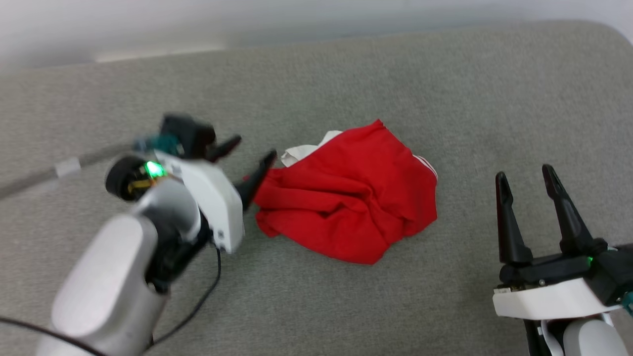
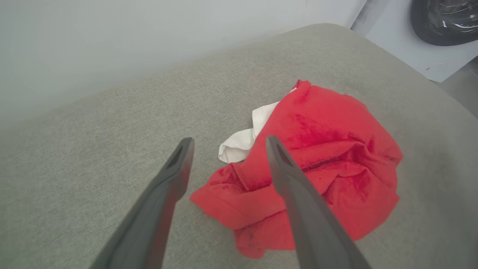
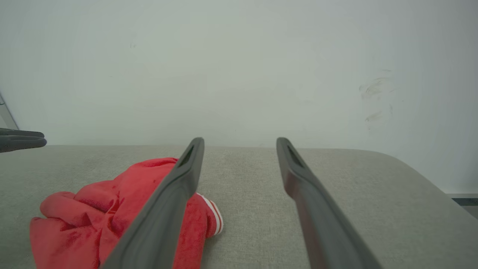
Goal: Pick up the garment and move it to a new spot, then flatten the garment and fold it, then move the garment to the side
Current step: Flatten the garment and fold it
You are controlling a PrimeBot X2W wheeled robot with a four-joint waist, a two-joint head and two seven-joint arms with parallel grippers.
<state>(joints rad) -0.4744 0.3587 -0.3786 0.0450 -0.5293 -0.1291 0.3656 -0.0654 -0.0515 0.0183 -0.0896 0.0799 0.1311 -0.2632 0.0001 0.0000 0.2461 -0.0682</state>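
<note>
We see the worktop [image 1: 445,89] covered in grey woven fabric, its far corner rounded off, standing against a plain pale wall [image 3: 239,67] with a few faint scuff marks. Beyond that corner, in the left wrist view, a white panel holds a dark, glossy round thing [image 2: 440,22]; we cannot tell what it is.

The garment [image 1: 346,193] lies crumpled near the middle of the worktop, red with a white sleeve [image 2: 242,140] poking out at the far side and striped trim [image 3: 214,215] at one edge.

The left pincer [image 1: 254,147] has its fingers spread wide, one tip at the garment's left edge, gripping nothing. The right pincer [image 1: 524,172] hovers well apart to the right, likewise wide and empty.
</note>
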